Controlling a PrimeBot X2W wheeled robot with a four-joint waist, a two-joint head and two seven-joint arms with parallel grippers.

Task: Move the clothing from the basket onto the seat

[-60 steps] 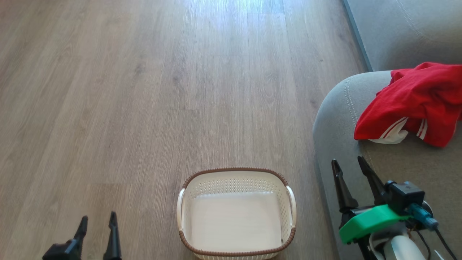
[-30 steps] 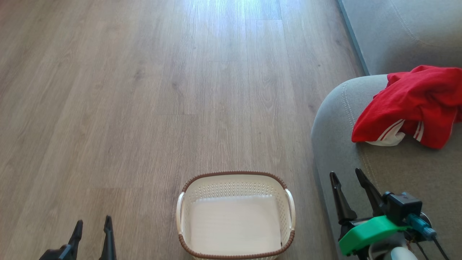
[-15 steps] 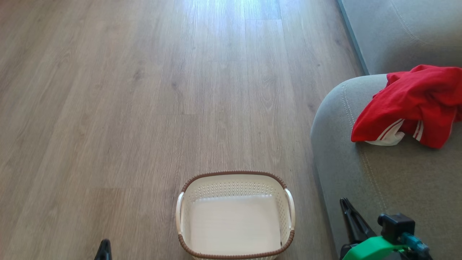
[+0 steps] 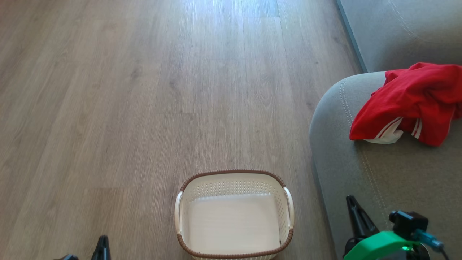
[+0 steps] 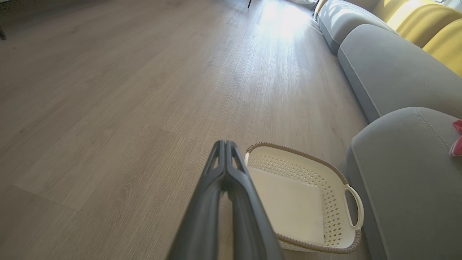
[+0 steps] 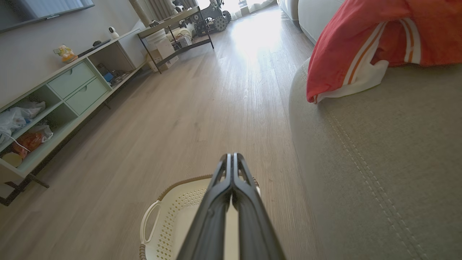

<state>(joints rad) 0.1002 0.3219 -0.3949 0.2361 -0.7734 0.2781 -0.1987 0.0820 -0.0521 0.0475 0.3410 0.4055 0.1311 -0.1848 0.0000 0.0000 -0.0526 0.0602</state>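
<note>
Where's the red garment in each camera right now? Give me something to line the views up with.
Head view: the red garment is at the right edge, upper half, lying on the seat.
Left wrist view: a sliver of the red garment at the far right edge, mid height.
Right wrist view: the red garment is large, top right.
Shared landmark: the basket, low in every view.

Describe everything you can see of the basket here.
The basket is cream-white perforated plastic, rounded-rectangular, with a brown braided rim and a white handle on each side. It stands upright and empty on the wood floor, left of the grey sofa with a strip of floor between them. Nothing but the floor touches it.
</note>
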